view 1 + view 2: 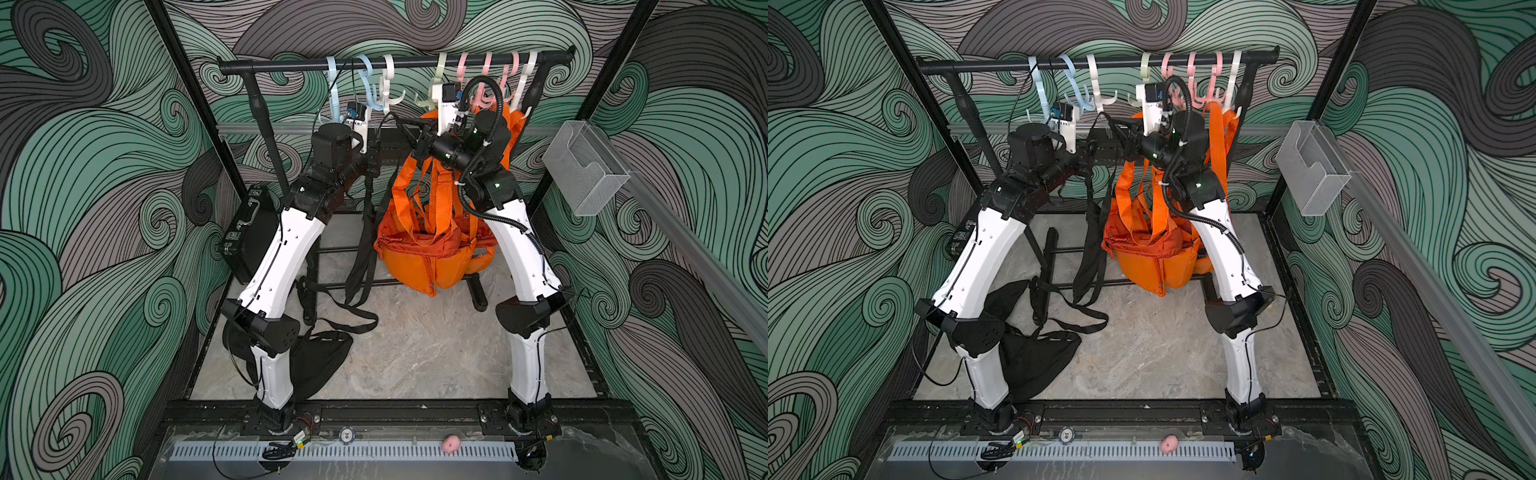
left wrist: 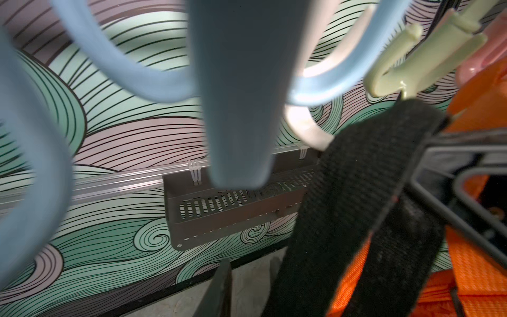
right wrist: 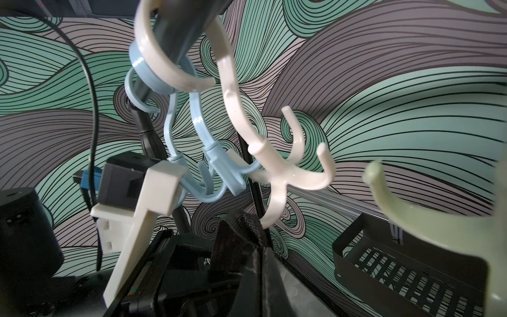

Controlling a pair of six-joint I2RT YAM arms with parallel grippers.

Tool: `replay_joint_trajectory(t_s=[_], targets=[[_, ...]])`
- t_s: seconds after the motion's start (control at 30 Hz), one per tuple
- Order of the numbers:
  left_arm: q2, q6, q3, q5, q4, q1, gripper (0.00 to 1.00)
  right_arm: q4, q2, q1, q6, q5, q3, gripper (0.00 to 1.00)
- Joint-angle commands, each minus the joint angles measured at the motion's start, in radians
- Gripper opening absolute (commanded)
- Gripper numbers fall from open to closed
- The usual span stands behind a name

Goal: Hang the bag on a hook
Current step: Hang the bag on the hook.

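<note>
Clamping the strap (image 3: pixel 236 227) of the black bag (image 1: pixel 320 361), R gripper (image 1: pixel 405 129) sat below the rail (image 1: pixel 291 65), near white hook (image 3: pixel 285 175). Bag body lay well below rail. L gripper (image 1: pixel 374 153): open/closed state unclear.

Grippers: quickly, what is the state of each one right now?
Left gripper: cannot be told whether the jaws are open or closed.
Right gripper: closed, holding the black strap.

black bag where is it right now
In both top views the black bag lies on the floor beside the left arm's base, its strap running up toward a white hook.
</note>
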Motion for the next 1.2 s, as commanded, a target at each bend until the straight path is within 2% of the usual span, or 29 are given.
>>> replay_joint_trajectory(t_s=[0.0,0.13,0.33,0.93,1.07,1.17], targets=[[-0.022,0.021,-0.036,0.025,-0.091,-0.019,0.44,-0.013,-0.046,-0.027,-0.011,0.042,-0.030,0.00],[-0.037,0.024,-0.046,0.027,-0.088,-0.031,0.55,-0.040,-0.060,-0.031,-0.026,0.048,-0.017,0.00],[-0.078,0.043,-0.080,0.018,-0.078,-0.054,0.63,-0.058,-0.129,-0.054,-0.060,0.059,-0.111,0.00],[-0.169,0.085,-0.119,-0.002,-0.069,-0.132,0.71,-0.022,-0.335,-0.153,-0.058,0.122,-0.383,0.00],[-0.230,0.107,-0.204,-0.025,-0.039,-0.151,0.77,-0.018,-0.327,-0.152,-0.043,0.079,-0.375,0.00],[-0.285,0.106,-0.294,-0.033,-0.001,-0.159,0.82,-0.077,-0.272,-0.151,-0.030,0.037,-0.286,0.00]])
